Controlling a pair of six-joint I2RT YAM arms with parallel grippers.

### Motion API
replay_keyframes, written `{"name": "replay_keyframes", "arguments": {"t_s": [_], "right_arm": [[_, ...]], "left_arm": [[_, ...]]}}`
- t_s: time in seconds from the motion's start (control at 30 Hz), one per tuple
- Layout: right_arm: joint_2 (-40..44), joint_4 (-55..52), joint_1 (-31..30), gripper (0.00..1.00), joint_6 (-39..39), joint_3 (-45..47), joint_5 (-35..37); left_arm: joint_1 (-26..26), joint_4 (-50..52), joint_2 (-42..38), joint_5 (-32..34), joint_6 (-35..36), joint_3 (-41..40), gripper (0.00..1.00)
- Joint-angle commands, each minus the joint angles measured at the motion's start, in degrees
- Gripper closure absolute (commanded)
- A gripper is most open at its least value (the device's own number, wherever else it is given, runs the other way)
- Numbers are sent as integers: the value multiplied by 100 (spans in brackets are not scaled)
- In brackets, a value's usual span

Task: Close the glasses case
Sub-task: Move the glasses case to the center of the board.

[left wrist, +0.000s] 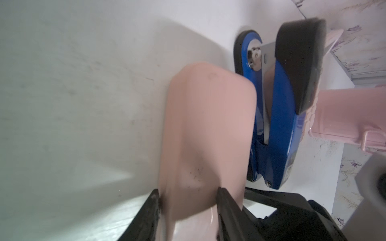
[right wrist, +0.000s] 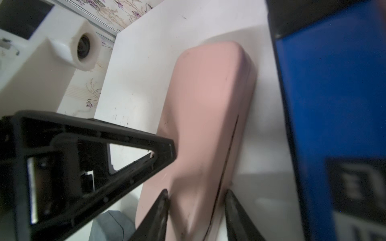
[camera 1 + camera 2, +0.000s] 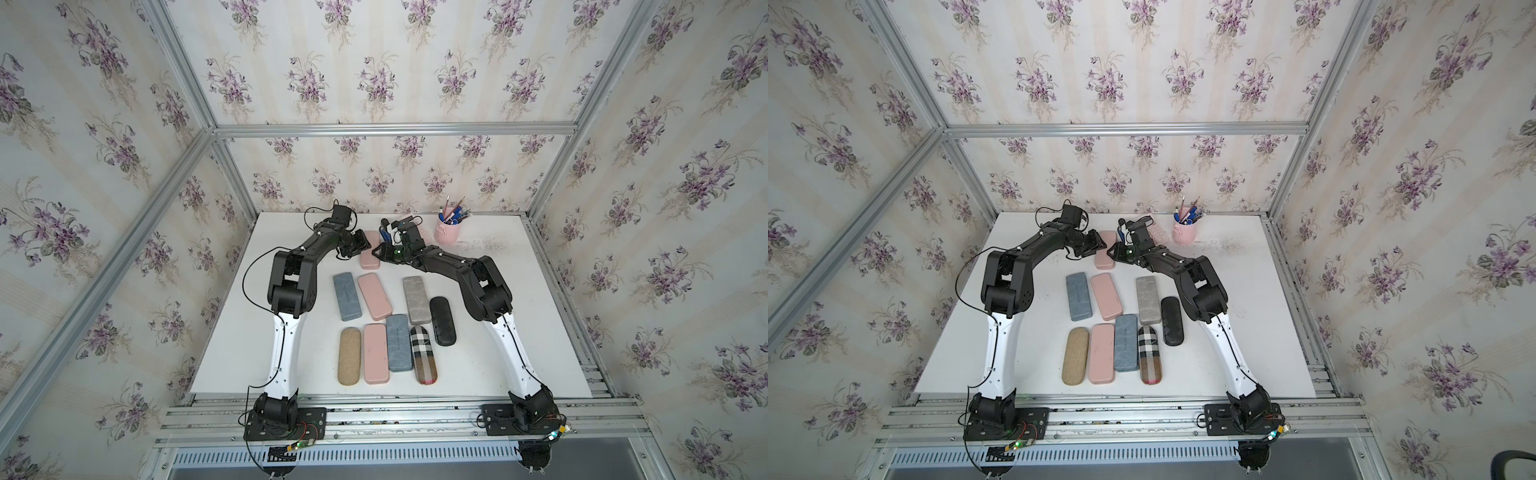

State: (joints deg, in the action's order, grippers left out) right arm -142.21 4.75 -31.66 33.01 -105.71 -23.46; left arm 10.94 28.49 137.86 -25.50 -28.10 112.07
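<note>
pink case (image 3: 369,250): between both pairs of jaws | left gripper (image 1: 187,190): closing on it | right gripper (image 2: 197,191): closing on it; only this wrist view shows the lid seam (image 2: 229,150), a thin dark line | stapler (image 1: 277,125): just outside the jaws

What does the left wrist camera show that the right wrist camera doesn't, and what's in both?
Only the left wrist view: the glossy pale pink plastic pen cup and the metal hinge end of the blue stapler-like tool with a black top.
Only the right wrist view: a black triangular finger of the left gripper, that arm's white camera housing, and a corner of a grey-blue textured case.
Both: the smooth pink rounded glasses case lying between fingertips, the left gripper's in one, the right gripper's in the other; the blue tool and the white tabletop.
</note>
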Motion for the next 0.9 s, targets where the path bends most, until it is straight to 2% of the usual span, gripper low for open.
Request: {"name": "replay_keyframes", "arguments": {"t_s": [0.0,0.53,0.87], "right_arm": [[238,110,-42,58,-270,153,-226],[960,-284,2,59,-859,1078,-152],[1807,224,-19,60,-757,2395,-260]], "left_arm": [[174,-99,-156,-576,9,-109,54],[750,-328,-481,-855,-25,-668,56],[1135,-677,-1103,-764,7,-1818,57]]}}
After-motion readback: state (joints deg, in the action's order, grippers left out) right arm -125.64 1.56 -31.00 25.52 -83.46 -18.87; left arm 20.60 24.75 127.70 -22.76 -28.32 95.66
